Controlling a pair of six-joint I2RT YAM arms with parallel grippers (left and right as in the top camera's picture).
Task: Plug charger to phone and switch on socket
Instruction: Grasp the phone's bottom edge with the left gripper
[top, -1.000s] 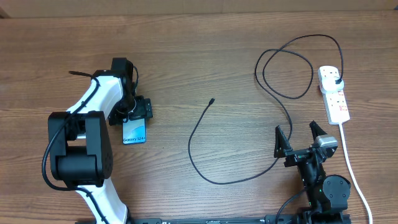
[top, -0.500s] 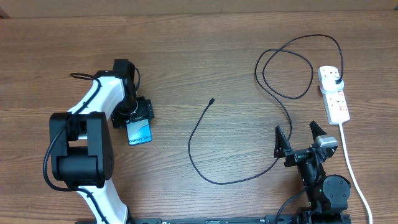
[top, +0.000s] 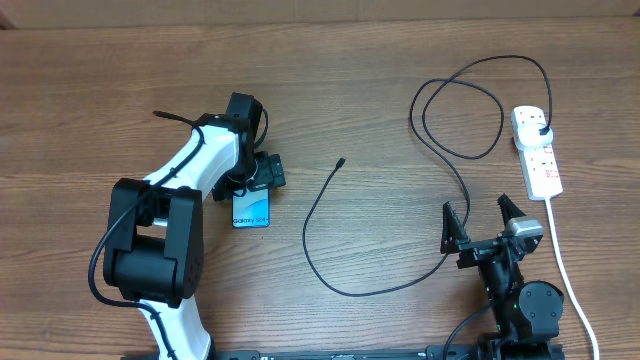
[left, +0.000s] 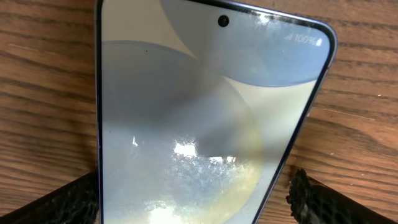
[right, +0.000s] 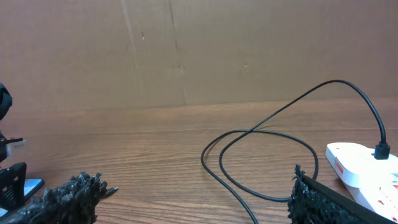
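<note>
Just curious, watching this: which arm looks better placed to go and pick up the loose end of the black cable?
Right, probably. The right pincer stands open and empty, with the charger cable running just beside it. The left pincer is busy: its fingers sit either side of the phone.

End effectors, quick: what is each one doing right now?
Left end effector: fingers on both sides of the phone; they are open and do not grip it.
Right end effector: open, holding nothing.
</note>
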